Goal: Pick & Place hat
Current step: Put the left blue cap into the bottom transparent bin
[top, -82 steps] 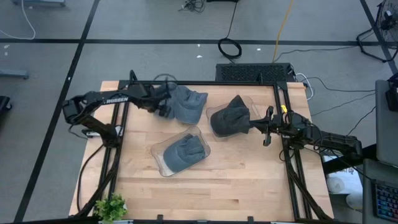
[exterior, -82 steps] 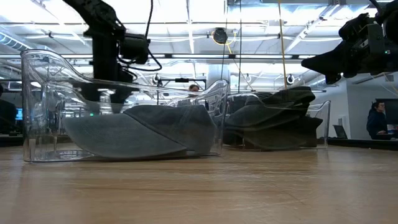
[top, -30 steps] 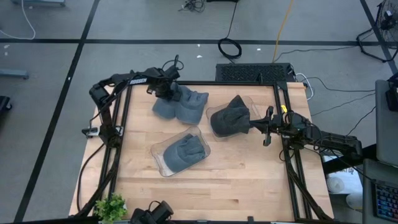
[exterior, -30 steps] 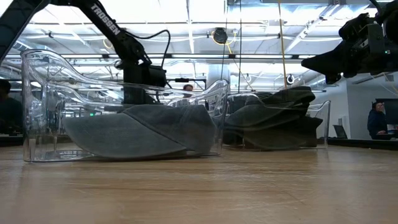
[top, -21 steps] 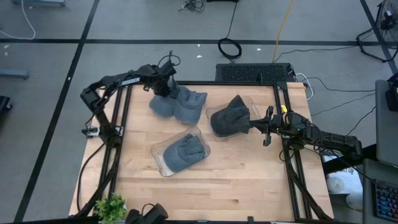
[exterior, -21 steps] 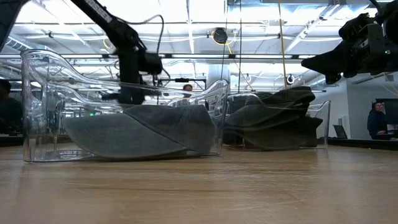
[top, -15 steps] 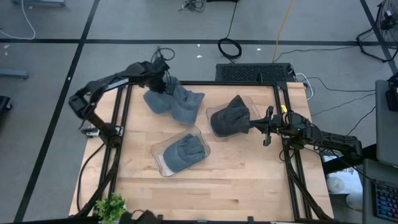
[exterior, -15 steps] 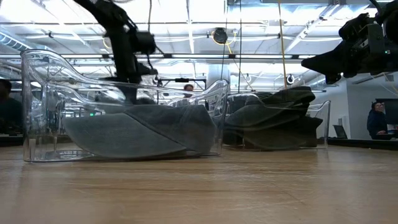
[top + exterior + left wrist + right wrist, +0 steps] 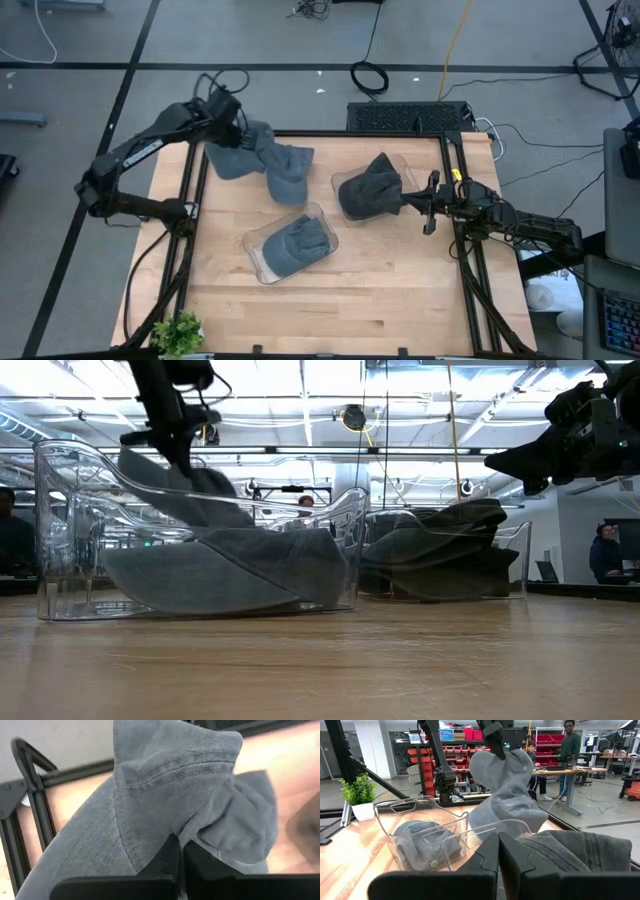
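A grey hat (image 9: 265,160) hangs from my left gripper (image 9: 232,128), which is shut on it above the table's far left corner; in the low view the hat (image 9: 190,495) shows behind the near container. Two clear containers each hold another grey hat: one in the middle (image 9: 290,245), one right of centre (image 9: 368,190). My right gripper (image 9: 410,203) is shut, level, just right of that second container, with nothing between its fingers (image 9: 498,857). My left gripper pinches a fold of the hat's cloth (image 9: 165,827) between its two fingers, at the hat's far left end (image 9: 240,140). The fingers come from above, slanting down. The hat hangs slack below them, stretching toward the table's middle; whether its lower end (image 9: 287,188) touches the table I cannot tell.
A black frame rail (image 9: 300,133) runs along the table's far edge under the hat. A small green plant (image 9: 178,333) stands at the near left corner. Bare wood lies along the near edge (image 9: 380,310). People show in the room beyond (image 9: 570,750).
My left gripper has shut on the hat, then risen and gone toward the table's far left corner. The hat's far left end has come up with it; the hat is drawn out long and its lower end has trailed leftward.
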Tool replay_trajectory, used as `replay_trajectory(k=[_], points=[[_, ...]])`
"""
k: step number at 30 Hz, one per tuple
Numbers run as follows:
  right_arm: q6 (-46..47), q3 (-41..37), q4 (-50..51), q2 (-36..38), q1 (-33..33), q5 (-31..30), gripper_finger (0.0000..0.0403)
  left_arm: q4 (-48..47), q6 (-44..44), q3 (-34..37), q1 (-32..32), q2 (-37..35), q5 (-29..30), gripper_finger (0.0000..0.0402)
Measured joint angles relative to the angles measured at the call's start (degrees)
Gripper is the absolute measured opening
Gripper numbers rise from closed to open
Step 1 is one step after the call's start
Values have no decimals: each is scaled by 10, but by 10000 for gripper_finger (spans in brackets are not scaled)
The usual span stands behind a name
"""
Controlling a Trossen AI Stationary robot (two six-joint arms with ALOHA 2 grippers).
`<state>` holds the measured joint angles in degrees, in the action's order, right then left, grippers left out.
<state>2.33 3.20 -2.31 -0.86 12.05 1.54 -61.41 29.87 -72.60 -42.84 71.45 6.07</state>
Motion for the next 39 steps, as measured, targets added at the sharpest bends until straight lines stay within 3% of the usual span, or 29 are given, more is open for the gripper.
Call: replay_trajectory(k=[8, 12, 17, 23, 27, 31, 39], points=[[0, 0, 0, 0, 0, 0, 0, 18, 18, 0, -11, -77, 70, 3], [0, 0, 0, 0, 0, 0, 0, 19, 23, 0, -13, -102, 75, 4], [0, 0, 0, 0, 0, 0, 0, 19, 22, 0, -9, -126, 46, 3], [0, 0, 0, 0, 0, 0, 0, 24, 6, 0, 28, -147, -42, 3], [0, 0, 0, 0, 0, 0, 0, 71, 15, 0, 94, -157, -66, 3], [0, 0, 0, 0, 0, 0, 0, 129, 25, 0, 197, -154, -35, 3], [0, 0, 0, 0, 0, 0, 0, 220, 84, 60, 455, -132, 159, 2]])
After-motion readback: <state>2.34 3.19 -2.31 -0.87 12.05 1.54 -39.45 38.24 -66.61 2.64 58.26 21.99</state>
